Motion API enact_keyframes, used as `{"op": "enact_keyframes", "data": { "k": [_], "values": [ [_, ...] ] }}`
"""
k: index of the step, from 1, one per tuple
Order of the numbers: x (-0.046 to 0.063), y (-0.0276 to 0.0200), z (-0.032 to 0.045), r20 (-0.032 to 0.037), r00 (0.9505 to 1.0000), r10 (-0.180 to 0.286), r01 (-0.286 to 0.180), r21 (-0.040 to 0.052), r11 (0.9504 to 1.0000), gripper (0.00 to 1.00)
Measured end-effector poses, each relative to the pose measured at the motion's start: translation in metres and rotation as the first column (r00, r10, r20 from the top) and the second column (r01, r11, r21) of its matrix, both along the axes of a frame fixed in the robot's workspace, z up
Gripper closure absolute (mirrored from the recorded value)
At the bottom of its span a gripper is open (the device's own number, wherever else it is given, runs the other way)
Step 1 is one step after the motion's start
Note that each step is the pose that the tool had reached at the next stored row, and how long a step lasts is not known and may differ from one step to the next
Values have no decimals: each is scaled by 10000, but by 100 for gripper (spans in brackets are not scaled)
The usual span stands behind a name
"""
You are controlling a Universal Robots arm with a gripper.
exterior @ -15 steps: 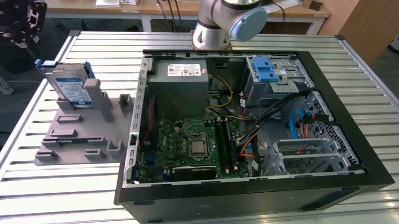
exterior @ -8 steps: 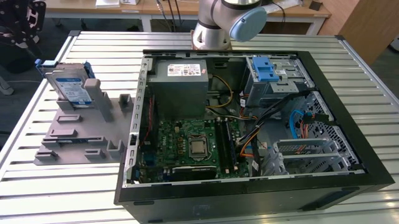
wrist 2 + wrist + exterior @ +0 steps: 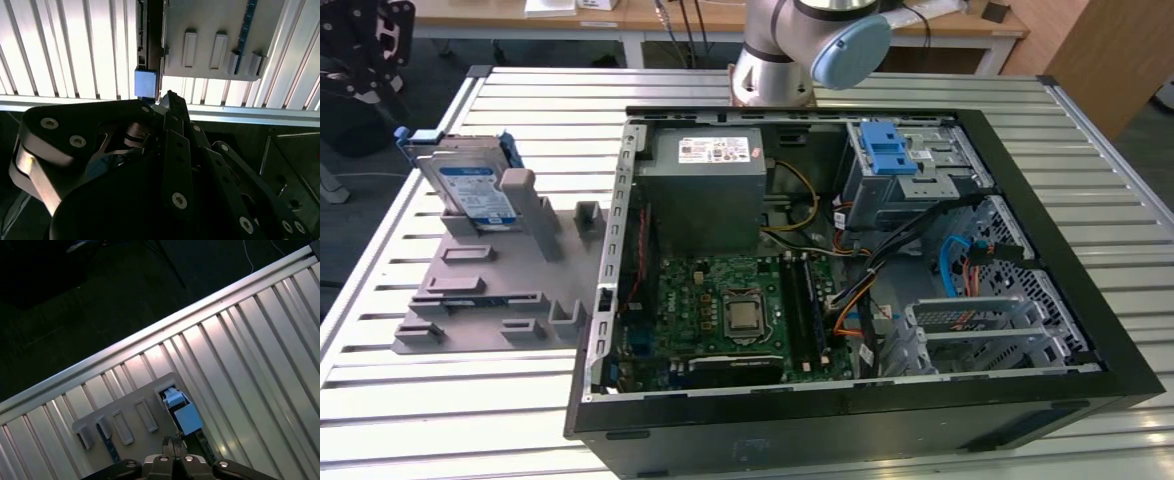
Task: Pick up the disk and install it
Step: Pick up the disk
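Your disk (image 3: 464, 185) standing upright in the grey fixture (image 3: 480, 300) on the slatted table (image 3: 400, 400), beside the open computer case (image 3: 854, 420), your gripper (image 3: 174, 442) near its blue frame, fingers pressed together on nothing.

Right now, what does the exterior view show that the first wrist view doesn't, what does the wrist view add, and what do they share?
Exterior view: the open computer case with its motherboard and grey power-supply box, and the arm's base. First wrist view: the gripper, shut, pointing toward the grey holder, and the dark floor past the slatted table edge. Shared: the table, the holder, and the disk standing in the holder, not yet picked up.
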State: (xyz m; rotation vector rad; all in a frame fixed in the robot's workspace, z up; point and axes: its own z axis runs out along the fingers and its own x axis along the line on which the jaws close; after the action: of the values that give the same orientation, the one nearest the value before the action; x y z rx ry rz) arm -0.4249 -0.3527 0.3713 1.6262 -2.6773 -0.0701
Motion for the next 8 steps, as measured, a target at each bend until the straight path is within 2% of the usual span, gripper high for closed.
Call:
{"op": "enact_keyframes", "data": {
  "k": [5,8],
  "values": [
    [0,0,-1,18,9969,788,-788,-1,9969,89],
    [0,0,-2,65,9930,1175,-1175,-6,9931,89]
  ]
}}
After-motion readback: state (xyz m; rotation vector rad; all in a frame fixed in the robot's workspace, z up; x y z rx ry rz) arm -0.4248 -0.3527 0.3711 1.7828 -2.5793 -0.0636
